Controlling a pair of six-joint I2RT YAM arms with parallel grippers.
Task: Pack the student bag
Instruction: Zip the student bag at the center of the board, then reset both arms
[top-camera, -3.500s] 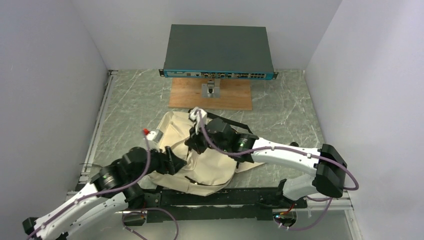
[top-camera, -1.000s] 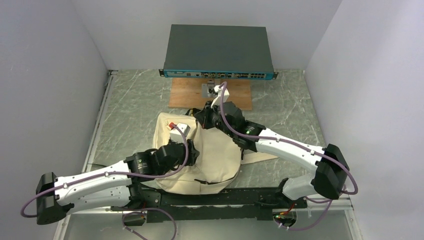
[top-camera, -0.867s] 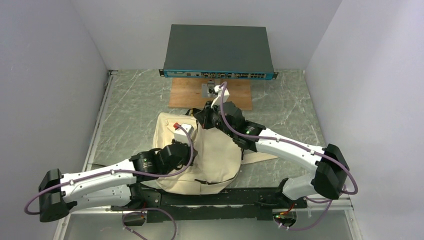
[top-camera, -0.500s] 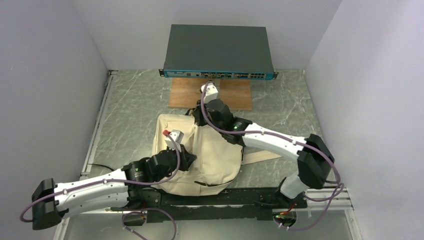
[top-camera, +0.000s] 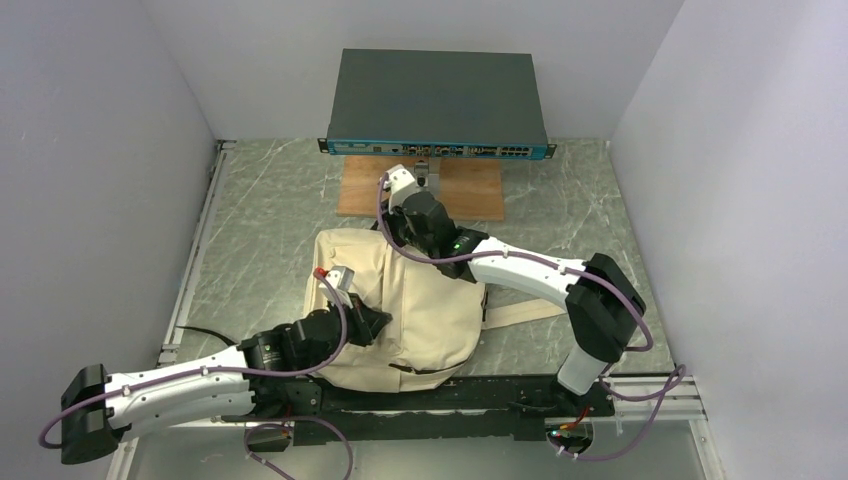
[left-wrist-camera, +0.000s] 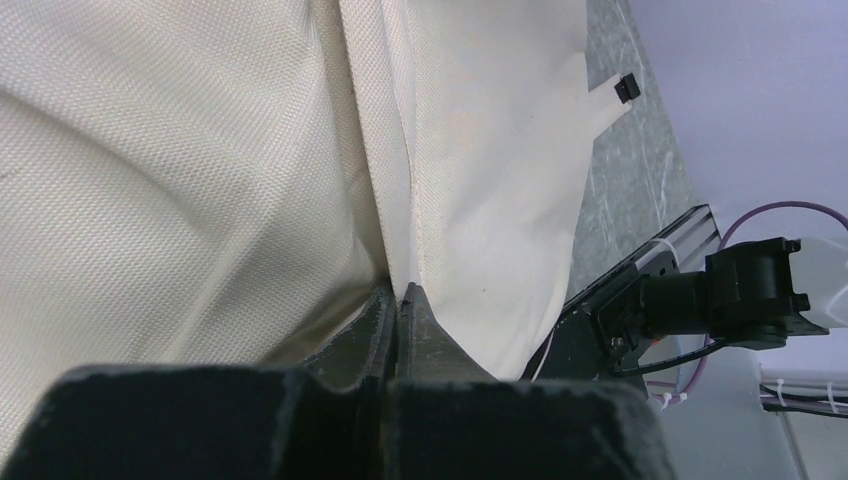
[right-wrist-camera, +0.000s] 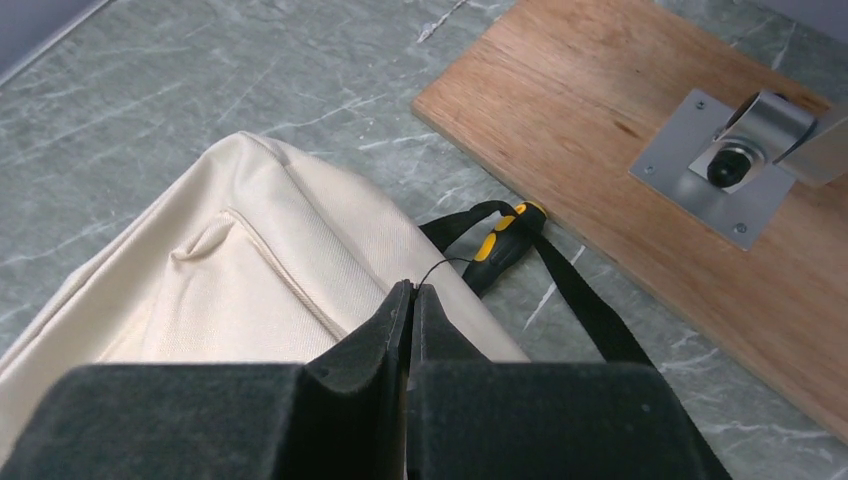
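Student bag (top-camera: 430, 295) lies flat in the middle of the green marbled worktop (top-camera: 270, 210). Its top end points toward the wooden board (top-camera: 470, 200) and the network switch (top-camera: 435, 95) in the upper part of the overhead view, and its bottom edge is at the near edge.

The main change is on the left. A second ago the left gripper (left-wrist-camera: 400, 297) stood spread over the canvas. Now its jaws are pressed together on a raised seam fold of the cloth, at the lower left of the bag's face, and the arm has drawn back toward the lower left of the frame.

Over the same second the right arm has swung leftward across the bag's top end, its elbow folding in. The right gripper (right-wrist-camera: 412, 288) now sits at the bag's top edge with its jaws pressed together. A thin dark cord (right-wrist-camera: 445, 265) runs from their tips toward a yellow-and-black tool handle (right-wrist-camera: 497, 250) lying under the black handle (right-wrist-camera: 580, 300). Whether the cord is actually pinched I cannot tell.

No opening shows in the bag and neither arm carries anything to put in, so the packing itself looks not yet begun. With the cloth pinned low and the other jaws at the top, this reads as getting a hold to open the bag. The pinched fold is thin and could slip if pulled hard.
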